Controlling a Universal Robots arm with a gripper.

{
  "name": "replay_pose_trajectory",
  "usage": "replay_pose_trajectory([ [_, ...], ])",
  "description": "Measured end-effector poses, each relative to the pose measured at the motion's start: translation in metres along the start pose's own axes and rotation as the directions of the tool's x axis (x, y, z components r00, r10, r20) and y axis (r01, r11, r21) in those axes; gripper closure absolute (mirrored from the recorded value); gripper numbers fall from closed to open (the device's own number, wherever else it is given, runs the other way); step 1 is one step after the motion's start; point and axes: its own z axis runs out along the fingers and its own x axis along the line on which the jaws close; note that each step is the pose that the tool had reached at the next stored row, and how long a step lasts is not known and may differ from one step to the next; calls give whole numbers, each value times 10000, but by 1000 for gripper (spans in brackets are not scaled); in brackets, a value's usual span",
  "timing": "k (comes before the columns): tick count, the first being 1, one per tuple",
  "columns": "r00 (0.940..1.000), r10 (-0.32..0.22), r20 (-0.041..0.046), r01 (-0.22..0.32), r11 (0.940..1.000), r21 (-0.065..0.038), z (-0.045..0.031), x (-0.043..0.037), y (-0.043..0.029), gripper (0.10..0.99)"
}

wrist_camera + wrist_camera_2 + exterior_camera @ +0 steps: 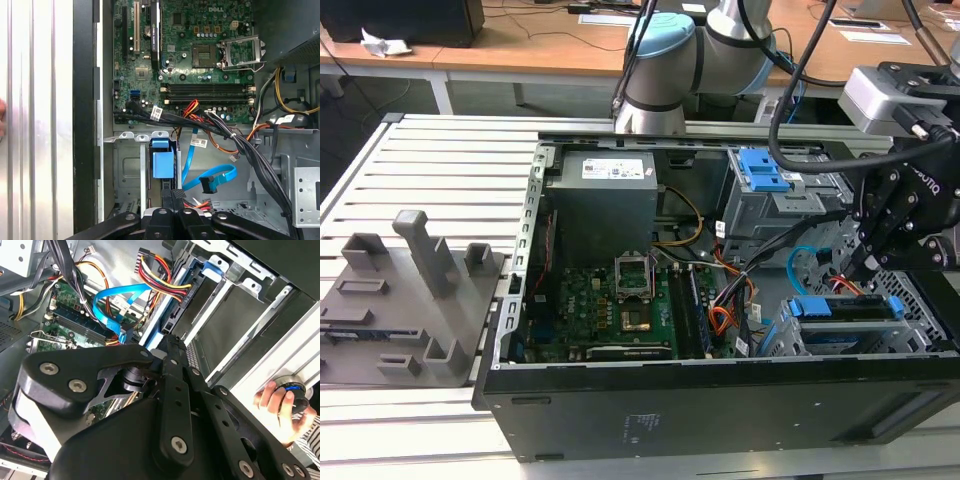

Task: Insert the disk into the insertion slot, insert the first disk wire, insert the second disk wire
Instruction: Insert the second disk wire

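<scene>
The disk (845, 308), framed by its bright blue bracket (162, 162), sits inside the insertion slot (790, 340), the perforated silver cage (127, 170) at the case's front corner. My gripper (865, 270) hangs just above the disk's rear edge. Its fingers are together on nothing; the black plug (176, 315) of the first disk wire (160, 270), a red-yellow-black bundle, lies free, away from the disk's end. The second disk wire (212, 175), a flat light-blue loop (120, 295), lies free beside the cage, its dark plug held by nothing.
A taller grey cage with a blue latch (765, 175) stands behind the slot. Thick black cable bundles (250, 150) cross above the motherboard (610, 300). A person's hand (280, 405) rests outside the case wall. Grey fixtures (410, 290) lie on the slatted table.
</scene>
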Motion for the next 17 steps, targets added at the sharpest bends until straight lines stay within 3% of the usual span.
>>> replay_pose_trajectory([
  [4, 10000, 1, 0, -1, 10000, 1, 0, 0, 3, 973],
  [5, 10000, 1, 0, -1, 10000, 1, 0, 0, 5, 784],
  [8, 10000, 2, 0, -2, 10000, 0, 0, -1, -7, 784],
  [11, 10000, 1, 0, -1, 10000, 0, -3, -8, -62, 784],
  [13, 10000, -2, 0, 2, 10000, 0, -5, -81, -102, 784],
  [17, 10000, -3, 0, 3, 10000, 0, -6, -179, -102, 784],
])
